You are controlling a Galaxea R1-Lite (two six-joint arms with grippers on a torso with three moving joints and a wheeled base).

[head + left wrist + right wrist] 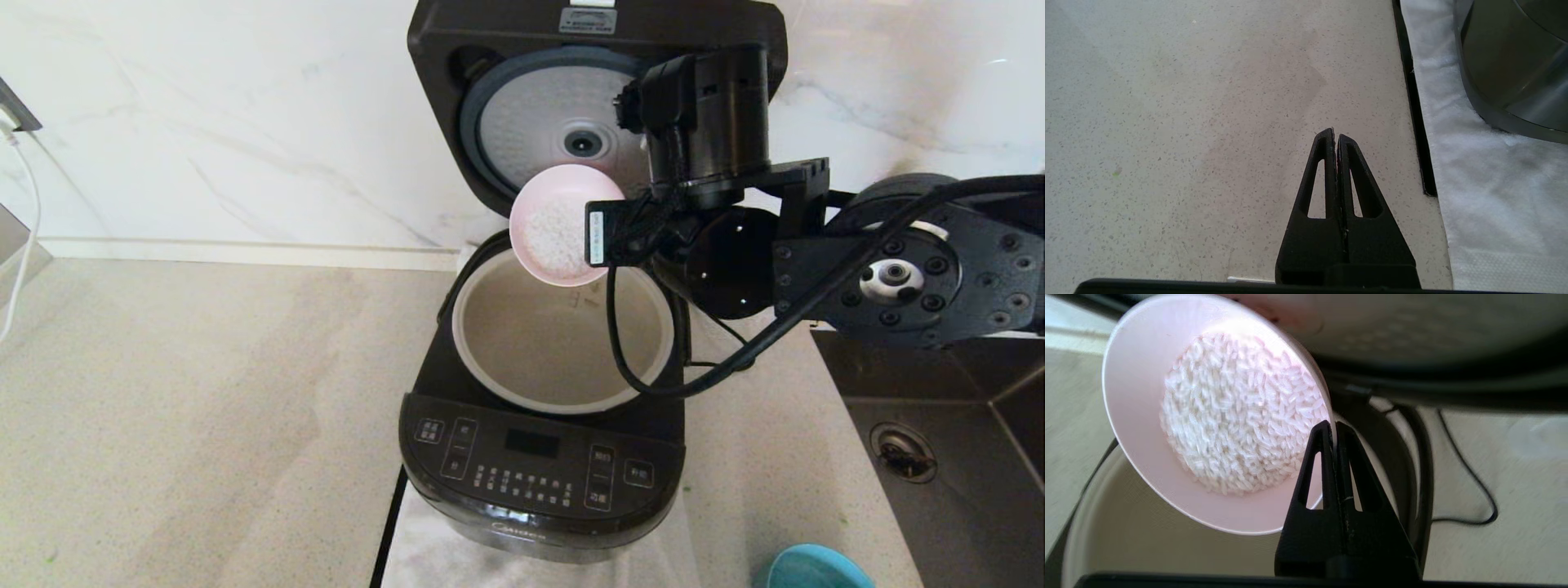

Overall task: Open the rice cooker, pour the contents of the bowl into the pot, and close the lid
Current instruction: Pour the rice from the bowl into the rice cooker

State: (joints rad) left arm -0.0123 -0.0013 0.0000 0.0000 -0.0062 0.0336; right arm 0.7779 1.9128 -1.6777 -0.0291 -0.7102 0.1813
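- Right gripper (pixel 1334 430) pinched tight on the rim of the bowl (pixel 555 224), fingers nearly together with only the thin wall between them.
- Bowl is pink, tipped only somewhat, held over the back part of the pot (pixel 563 339); rice (pixel 1241 416) is all inside the bowl, none visible in the pot.
- Pot sits in the cooker (pixel 543 474), looks bare inside.
- Lid (pixel 563 90) stands fully open behind, silver disc facing out.
- Step, as I judge it: pour just starting; closing the lid not yet done.
- Risk: the grip is on a thin rim edge only, so the bowl could swivel or slip as it tips further and drop into the pot.
- Risk: bowl hangs close to the pot's back edge and the lid hinge, so grains could scatter onto the cooker rim there.
- Risk: the arm's cable (pixel 653 376) loops over the pot's right rim and could snag.
- Left gripper (pixel 1336 136) parked low over the counter (pixel 1188 122), fingers pressed together, holding nothing, beside the white cloth (pixel 1486 196) under the cooker.
- Right wrist view shows the rice grains and rim pinch clearly; head view hides the pinch behind the wrist.
- Head view alone shows the control panel, a sink (pixel 963 457) to the right, and a blue dish (pixel 816 570) at the front edge.
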